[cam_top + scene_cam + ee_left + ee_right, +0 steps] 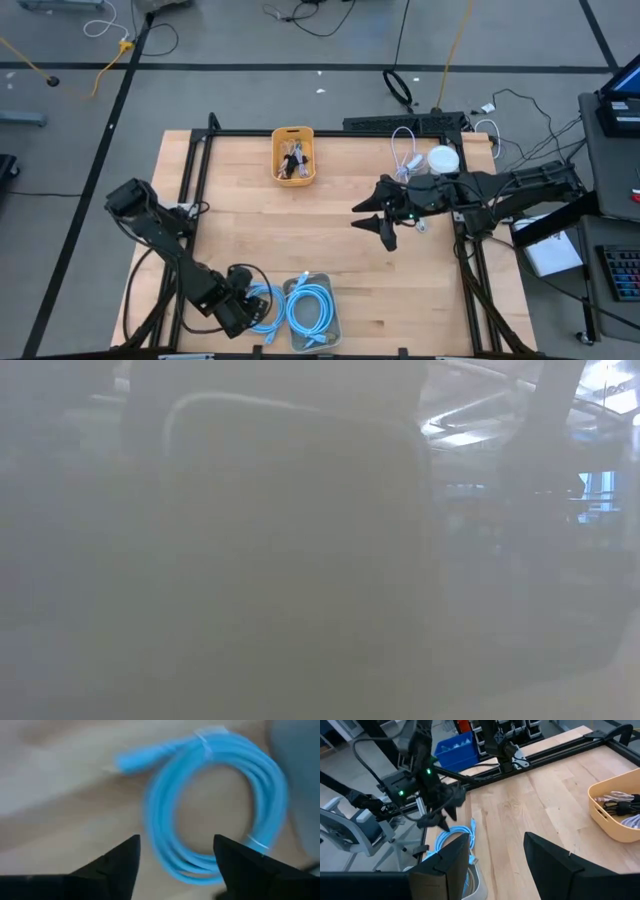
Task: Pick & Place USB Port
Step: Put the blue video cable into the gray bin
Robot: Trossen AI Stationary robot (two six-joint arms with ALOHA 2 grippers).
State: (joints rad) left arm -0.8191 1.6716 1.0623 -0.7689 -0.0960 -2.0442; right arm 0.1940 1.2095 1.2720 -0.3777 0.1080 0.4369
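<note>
Left gripper (175, 865) hangs open right over the blue cable (220, 805) lying loose on the counter (400, 290). Right gripper (375, 215) waits open mid-counter. Next: close on the coil.

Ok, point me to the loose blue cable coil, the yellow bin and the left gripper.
blue cable coil (220, 805): left wrist view, upper right arc of the loop.
yellow bin (293, 133): high view, far rim.
left gripper (250, 305): high view, between its open fingertips, over the coil.

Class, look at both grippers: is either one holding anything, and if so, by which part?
Nothing is held. The left gripper hangs open over the blue cable without touching it; the right gripper is open and empty above the table.
</note>
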